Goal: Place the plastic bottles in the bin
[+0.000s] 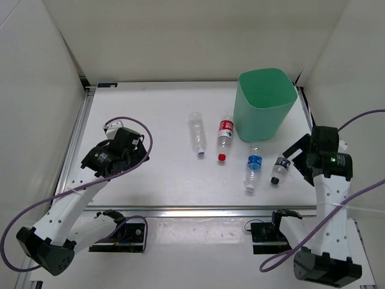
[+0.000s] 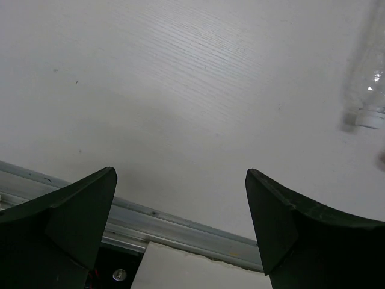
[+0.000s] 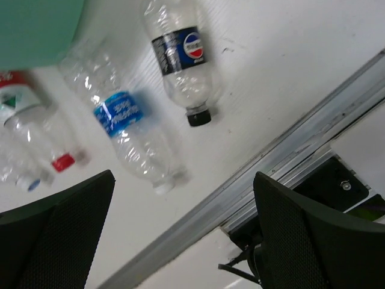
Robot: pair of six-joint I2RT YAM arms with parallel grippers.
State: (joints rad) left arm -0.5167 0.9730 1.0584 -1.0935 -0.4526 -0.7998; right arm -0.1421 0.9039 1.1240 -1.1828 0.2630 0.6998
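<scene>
- The plastic bottles (image 1: 254, 167) are lying flat, six to eight o'clock from the bin (image 1: 258, 123).
- They are looking empty, light, squashy and slippery, so squeezing the middle gently seems best.
- The left gripper (image 2: 180, 174) and right gripper (image 3: 183, 177) are hanging spread wide, holding nothing.

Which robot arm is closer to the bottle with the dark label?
The right one. The right gripper hovers open just to the right of the dark-labelled bottle. The left gripper is far away on the opposite side, to the bottle's left.

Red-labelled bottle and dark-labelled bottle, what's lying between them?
The blue-labelled bottle lies between them, clearest in the top external view.
</scene>
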